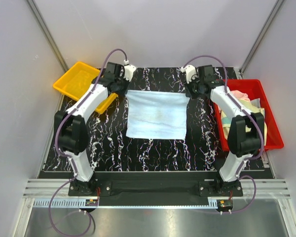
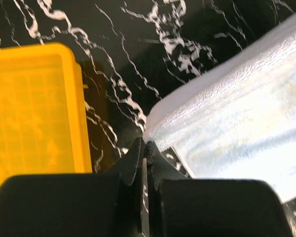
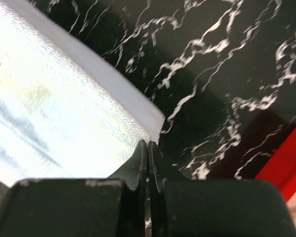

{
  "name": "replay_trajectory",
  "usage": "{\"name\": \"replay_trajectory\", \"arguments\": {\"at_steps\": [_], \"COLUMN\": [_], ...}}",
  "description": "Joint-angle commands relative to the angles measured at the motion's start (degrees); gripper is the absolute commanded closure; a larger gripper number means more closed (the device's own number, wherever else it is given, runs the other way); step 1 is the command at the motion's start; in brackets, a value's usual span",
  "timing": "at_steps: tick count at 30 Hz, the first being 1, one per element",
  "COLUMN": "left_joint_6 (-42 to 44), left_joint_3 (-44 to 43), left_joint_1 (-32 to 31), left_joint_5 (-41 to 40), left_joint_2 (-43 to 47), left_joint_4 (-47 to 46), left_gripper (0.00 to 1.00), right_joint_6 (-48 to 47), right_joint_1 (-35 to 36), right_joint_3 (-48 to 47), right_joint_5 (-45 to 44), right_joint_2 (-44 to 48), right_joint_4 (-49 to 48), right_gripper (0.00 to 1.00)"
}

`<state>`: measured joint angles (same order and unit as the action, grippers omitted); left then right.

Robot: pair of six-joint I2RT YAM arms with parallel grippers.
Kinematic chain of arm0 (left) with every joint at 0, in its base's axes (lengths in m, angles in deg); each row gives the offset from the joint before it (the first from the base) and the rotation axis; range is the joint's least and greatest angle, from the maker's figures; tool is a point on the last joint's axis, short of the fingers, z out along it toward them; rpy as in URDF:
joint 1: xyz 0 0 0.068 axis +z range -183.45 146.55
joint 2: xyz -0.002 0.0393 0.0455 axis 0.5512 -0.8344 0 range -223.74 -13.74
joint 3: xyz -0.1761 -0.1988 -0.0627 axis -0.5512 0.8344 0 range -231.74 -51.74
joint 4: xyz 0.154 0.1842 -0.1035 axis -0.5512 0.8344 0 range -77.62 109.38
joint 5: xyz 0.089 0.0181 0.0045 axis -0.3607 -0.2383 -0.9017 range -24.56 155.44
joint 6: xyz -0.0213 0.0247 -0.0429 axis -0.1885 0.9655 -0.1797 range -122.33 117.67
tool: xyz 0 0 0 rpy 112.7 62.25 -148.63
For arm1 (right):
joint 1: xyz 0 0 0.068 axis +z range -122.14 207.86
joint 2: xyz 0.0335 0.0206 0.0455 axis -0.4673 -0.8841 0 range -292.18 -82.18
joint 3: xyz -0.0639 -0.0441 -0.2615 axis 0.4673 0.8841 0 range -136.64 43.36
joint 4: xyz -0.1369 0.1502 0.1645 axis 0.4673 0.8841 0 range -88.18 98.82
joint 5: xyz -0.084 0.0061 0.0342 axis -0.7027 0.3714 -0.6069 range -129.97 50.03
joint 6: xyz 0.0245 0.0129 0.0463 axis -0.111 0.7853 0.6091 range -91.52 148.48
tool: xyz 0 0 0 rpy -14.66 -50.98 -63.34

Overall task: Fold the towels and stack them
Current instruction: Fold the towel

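From their bases at the near edge, we see the left arm (image 1: 84,116) and right arm (image 1: 237,123) bend at the elbow and stretch out towards the far side of the table (image 1: 108,143), a black surface veined with white.

Between them a light blue towel (image 1: 157,116) lies spread as a soft terry rectangle. Its far edge runs from one gripper to the other.

The left gripper (image 2: 145,148) has its jaws pressed together on the towel's far left corner. The right gripper (image 3: 148,145) pinches the far right corner the same way.

Beside the left gripper sits a yellow tray (image 1: 74,81) of gridded plastic. A red tray (image 1: 272,131) at the right edge holds bunched towels (image 1: 244,101), pink and pale yellow, partly hidden by the right arm.
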<state>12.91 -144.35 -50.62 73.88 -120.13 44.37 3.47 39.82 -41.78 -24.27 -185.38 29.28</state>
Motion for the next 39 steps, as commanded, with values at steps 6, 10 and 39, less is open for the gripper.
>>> {"name": "replay_trajectory", "arguments": {"at_steps": [6,10,39], "left_joint_6": [-0.7,-2.6,-12.8], "left_joint_3": [13.2,17.0,28.6], "left_joint_1": [-1.1,-1.7,-8.5], "left_joint_5": [-3.4,-2.0,-9.9], "left_joint_2": [11.0,14.0,26.6], "left_joint_4": [-2.6,-2.7,5.5], "left_gripper": [1.0,1.0,0.65], "right_joint_6": [2.1,0.8,15.8], "right_joint_1": [3.1,4.6,9.9], "right_joint_3": [13.4,17.0,24.1], "right_joint_5": [-6.1,-6.8,-11.0], "right_joint_2": [9.1,12.7,20.6], "right_joint_4": [-2.8,-2.9,5.7], "right_gripper": [1.0,1.0,0.64]}}
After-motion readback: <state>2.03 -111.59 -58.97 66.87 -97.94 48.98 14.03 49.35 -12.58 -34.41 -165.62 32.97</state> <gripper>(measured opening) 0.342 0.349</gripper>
